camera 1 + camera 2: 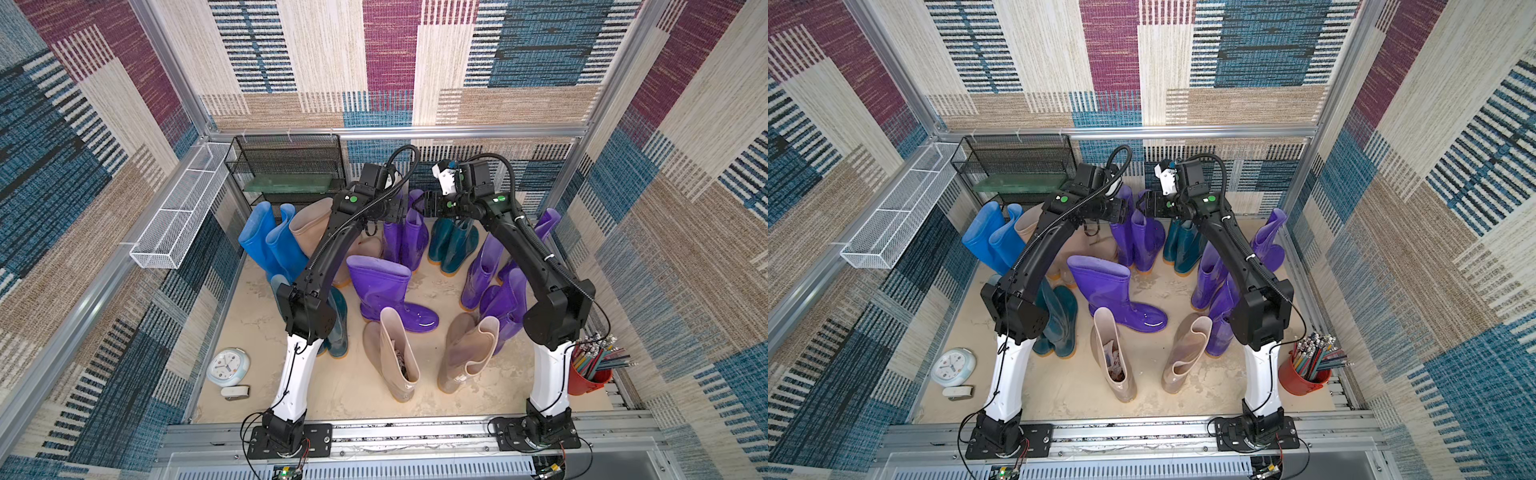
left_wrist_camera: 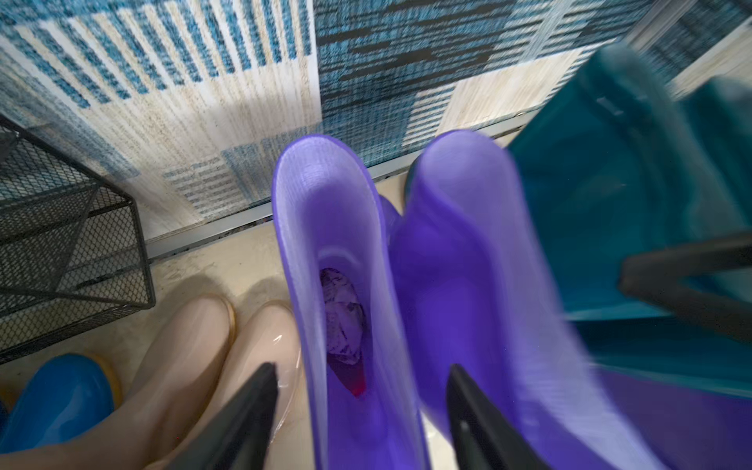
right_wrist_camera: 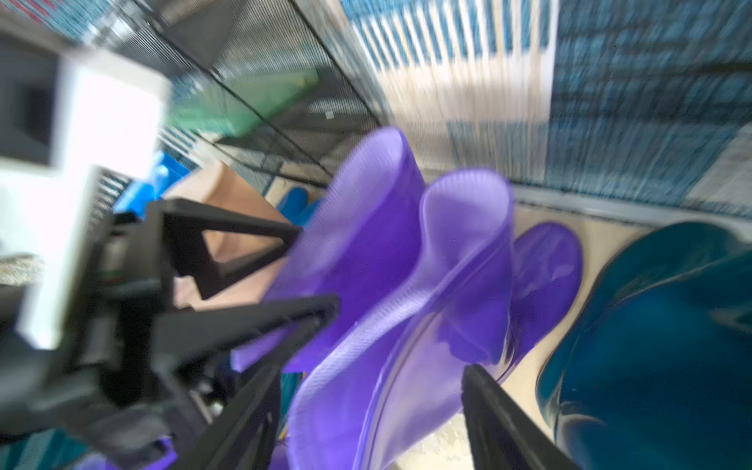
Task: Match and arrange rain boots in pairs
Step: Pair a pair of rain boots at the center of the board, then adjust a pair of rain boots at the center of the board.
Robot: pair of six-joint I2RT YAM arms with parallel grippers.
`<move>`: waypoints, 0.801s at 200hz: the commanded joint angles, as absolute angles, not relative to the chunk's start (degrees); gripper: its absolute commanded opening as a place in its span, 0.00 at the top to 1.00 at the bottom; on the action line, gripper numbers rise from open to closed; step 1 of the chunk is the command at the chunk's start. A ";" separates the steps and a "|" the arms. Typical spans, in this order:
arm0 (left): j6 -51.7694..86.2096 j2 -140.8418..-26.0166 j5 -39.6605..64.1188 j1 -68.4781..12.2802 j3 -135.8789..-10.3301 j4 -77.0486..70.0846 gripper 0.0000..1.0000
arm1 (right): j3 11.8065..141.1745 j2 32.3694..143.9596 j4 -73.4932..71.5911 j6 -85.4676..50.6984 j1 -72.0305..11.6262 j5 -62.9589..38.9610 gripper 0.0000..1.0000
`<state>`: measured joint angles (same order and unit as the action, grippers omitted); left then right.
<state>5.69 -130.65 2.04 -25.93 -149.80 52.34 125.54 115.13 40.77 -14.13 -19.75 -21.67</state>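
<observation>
up close, the left gripper (image 2: 361,368) has its two black fingers (image 2: 252,419) spread wide, one on each side of the top of a tall purple boot (image 2: 337,228), not pinching it. crumpled paper (image 2: 344,317) sits down inside that boot. its twin purple boot (image 2: 460,252) stands touching it. the right gripper (image 3: 374,366) is not pinching either: its fingers stand wide around a purple boot top, but that picture is so smeared i cannot tell if a finger touches the rubber. in both top views this purple pair (image 1: 405,243) stands at 12 o'clock on the sandy floor (image 1: 249,328), with both grippers above it, nearly meeting. a teal pair (image 1: 453,245) stands just beside it at 1 o'clock. blue boots (image 1: 266,241) are at 10 o'clock, and the beige ones (image 1: 309,224) next to them are half hidden by the left arm (image 1: 332,249). another teal pair (image 1: 338,332) at 8 o'clock is mostly covered by that arm. a short purple boot (image 1: 386,291) stands alone in the middle. two tall beige boots (image 1: 388,332) stand apart at 6 o'clock. more purple boots (image 1: 482,274) crowd at 3 o'clock, partly behind the right arm (image 1: 523,249), so i cannot count them.
</observation>
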 commanded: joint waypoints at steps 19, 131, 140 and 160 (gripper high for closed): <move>7.36 -122.81 4.39 -25.92 -147.61 54.17 0.18 | 124.40 111.42 42.18 -15.08 -17.90 1.29 0.15; 10.70 -80.97 -4.07 -25.29 -86.86 35.85 0.18 | 130.17 121.84 49.88 -18.11 -14.31 2.37 0.23; 10.70 -80.60 -4.34 -25.23 -86.23 36.41 0.18 | 131.48 122.96 50.18 -17.31 -14.56 1.07 0.45; 10.16 -79.96 -3.28 -25.22 -85.96 37.11 0.18 | 132.54 123.62 50.37 -14.62 -15.36 -0.23 0.91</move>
